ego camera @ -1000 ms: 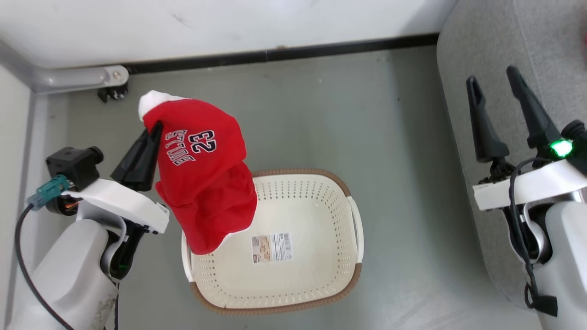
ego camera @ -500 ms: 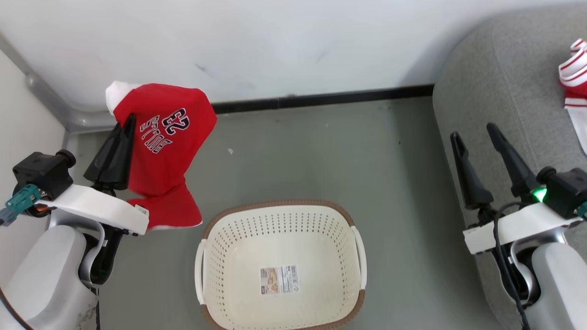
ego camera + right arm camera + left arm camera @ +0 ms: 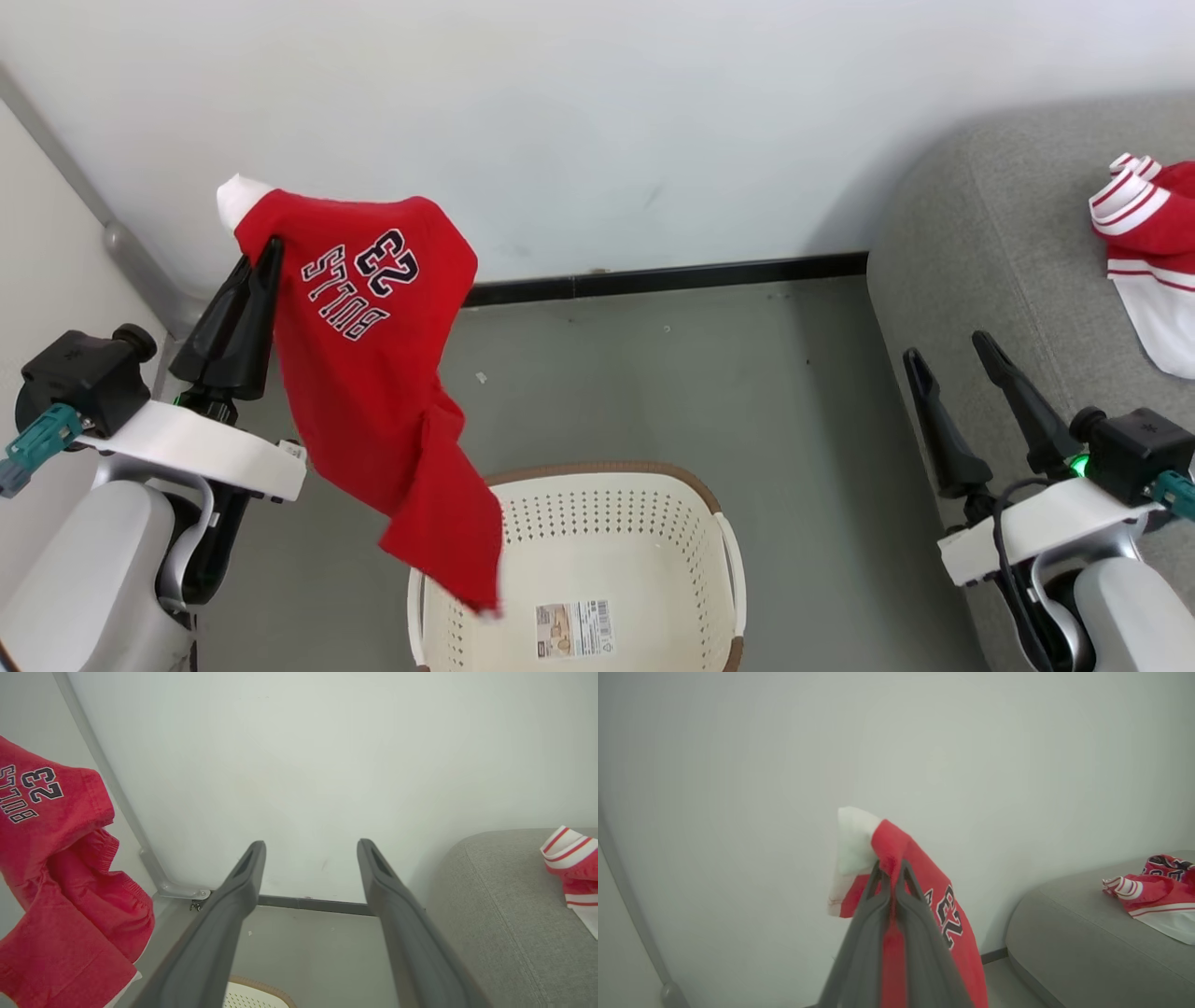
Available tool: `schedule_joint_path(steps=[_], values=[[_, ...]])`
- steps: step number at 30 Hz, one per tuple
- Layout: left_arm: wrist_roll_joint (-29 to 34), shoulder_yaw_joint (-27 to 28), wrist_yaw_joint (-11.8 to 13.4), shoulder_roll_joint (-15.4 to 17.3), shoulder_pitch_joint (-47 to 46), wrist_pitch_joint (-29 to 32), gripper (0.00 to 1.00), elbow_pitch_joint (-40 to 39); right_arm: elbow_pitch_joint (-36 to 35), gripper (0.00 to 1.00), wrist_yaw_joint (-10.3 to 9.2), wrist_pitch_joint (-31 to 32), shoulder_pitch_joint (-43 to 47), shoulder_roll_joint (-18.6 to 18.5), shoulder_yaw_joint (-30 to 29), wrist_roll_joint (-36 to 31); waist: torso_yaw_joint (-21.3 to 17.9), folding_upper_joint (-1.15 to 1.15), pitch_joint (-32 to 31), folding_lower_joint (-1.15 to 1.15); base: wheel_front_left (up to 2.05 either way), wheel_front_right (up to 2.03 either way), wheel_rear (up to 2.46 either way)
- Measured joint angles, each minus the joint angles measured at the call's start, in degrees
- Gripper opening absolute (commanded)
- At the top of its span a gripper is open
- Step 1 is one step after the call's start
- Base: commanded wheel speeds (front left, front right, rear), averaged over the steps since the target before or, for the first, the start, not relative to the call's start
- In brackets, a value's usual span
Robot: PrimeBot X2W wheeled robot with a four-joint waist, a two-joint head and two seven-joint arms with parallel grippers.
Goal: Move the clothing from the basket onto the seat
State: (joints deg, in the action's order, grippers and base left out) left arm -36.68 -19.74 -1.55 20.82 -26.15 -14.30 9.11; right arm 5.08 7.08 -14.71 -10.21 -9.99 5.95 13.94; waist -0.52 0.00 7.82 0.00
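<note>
Since 0.5 s ago: camera tilted up, so basket point(image 3: 607, 469) sits at bottom centre; held jersey point(image 3: 373, 373) has unfurled, its tail swung toward lower right.
- seat point(image 3: 990, 280): right side; second jersey point(image 3: 1153, 252) lying on it, upper right.
- basket: looks emptied.
- held jersey: left of centre, draped to the right of left claw point(image 3: 264, 254), hem overlapping basket's upper-left rim. Light, limp, swingy; judged best pinched at a bunched fold.
- left claw: clamped on a fold below the white corner.
- right claw point(image 3: 945, 347): lower right, fingers spread, empty.
</note>
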Motion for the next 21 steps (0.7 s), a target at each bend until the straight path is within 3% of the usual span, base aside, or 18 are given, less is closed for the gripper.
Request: schedule_joint_path(steps=[21], values=[[1.94, -0.49, 3.00, 3.89, 3.56, 2.98, 0.00, -10.65, 1.08, 1.00, 0.00, 0.01, 4.50, -2.14, 4.47, 3.22, -0.26, 0.00, -6.33, 0.00, 0.00, 0.00, 0.00]])
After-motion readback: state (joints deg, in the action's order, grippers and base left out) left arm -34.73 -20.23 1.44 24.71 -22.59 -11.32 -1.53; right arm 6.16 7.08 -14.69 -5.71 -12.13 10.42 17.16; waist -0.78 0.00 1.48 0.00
